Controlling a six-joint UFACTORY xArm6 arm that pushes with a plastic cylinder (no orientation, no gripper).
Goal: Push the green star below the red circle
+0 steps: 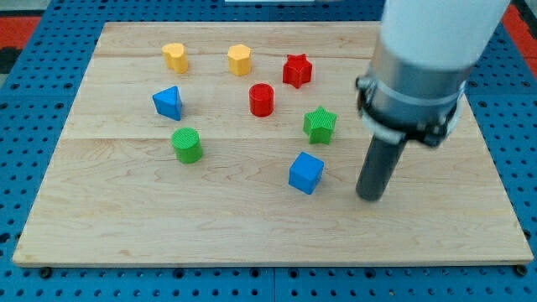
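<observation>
- Nearest the camera is my tip point(370, 198), resting on the wooden table point(101, 226) at the lower right of the frame; it is a bare rod with nothing to open and it touches no block.
- Just to its left sits the blue cube point(306, 173), near but apart.
- Up and to the left of my tip stands the green star point(320, 124), right of centre.
- Further up and left is the red circle point(262, 100); the star lies to its right and slightly lower.
- I judge the star must travel left and a little down, so my tip needs to reach its right side first.
- Well apart: red star point(296, 70), green cylinder point(186, 144), blue triangle point(168, 102), two yellow blocks point(175, 57) point(239, 59).
</observation>
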